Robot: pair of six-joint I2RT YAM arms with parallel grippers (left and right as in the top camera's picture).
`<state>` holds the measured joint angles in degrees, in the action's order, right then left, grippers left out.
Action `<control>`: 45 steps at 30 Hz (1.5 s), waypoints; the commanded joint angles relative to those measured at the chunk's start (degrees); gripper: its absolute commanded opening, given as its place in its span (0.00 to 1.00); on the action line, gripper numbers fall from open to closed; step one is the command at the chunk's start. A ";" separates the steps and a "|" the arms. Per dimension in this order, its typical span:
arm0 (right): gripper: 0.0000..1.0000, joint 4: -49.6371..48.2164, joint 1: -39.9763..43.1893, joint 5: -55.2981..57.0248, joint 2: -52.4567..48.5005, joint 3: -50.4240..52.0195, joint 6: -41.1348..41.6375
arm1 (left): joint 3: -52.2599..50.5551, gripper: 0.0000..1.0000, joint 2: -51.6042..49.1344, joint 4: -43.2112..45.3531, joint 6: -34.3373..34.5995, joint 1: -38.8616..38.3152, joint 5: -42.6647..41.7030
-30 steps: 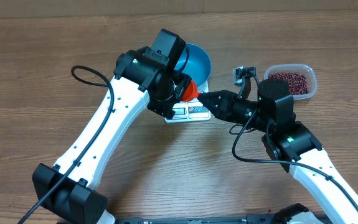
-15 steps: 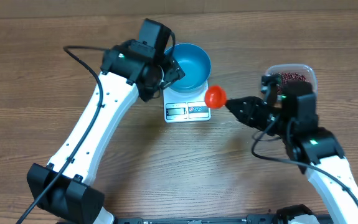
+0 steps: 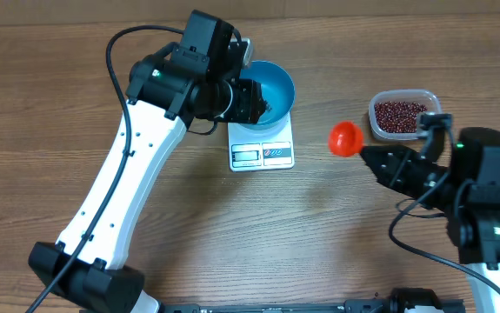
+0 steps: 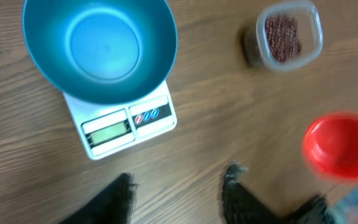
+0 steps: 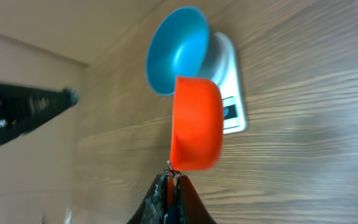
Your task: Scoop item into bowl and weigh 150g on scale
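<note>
L gripper (image 4: 179, 196) is at left side of bowl (image 3: 281, 85), overlapping its rim in overhead view. Fingers (image 4: 119, 199) stand apart w/ nothing btwn them, only table (image 3: 232, 235) showing thru the gap. Bowl sits on scale (image 3: 263, 153); its inside shows bare blue in L wrist view. R gripper (image 5: 173, 185) is clamped tight on thin handle of red scoop (image 3: 346, 137). Scoop is btwn scale & tub (image 3: 437, 103), touching neither. Beans (image 3: 399, 113) lie in the tub, R of scale, well apart from bowl.
</note>
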<state>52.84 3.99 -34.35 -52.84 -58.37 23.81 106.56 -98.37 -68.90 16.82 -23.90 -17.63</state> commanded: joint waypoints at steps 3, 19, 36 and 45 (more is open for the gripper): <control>0.04 5.20 5.90 -0.42 0.70 -2.75 -8.09 | 1.44 0.21 3.56 -3.87 -4.02 -0.96 0.37; 0.04 7.30 8.57 0.28 -1.66 -2.73 -10.62 | -27.82 0.04 3.54 20.31 -1.40 -11.87 14.47; 0.04 7.30 8.57 1.79 -2.91 -2.73 -10.62 | -41.99 0.04 -2.71 44.00 -5.33 -13.64 19.76; 0.04 7.32 8.57 1.79 -2.91 -2.73 -10.60 | -41.99 0.04 -6.36 47.56 -5.05 -13.64 25.14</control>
<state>60.29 12.34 -32.75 -55.90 -59.53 13.65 64.95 -103.59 -22.39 12.86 -37.15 4.14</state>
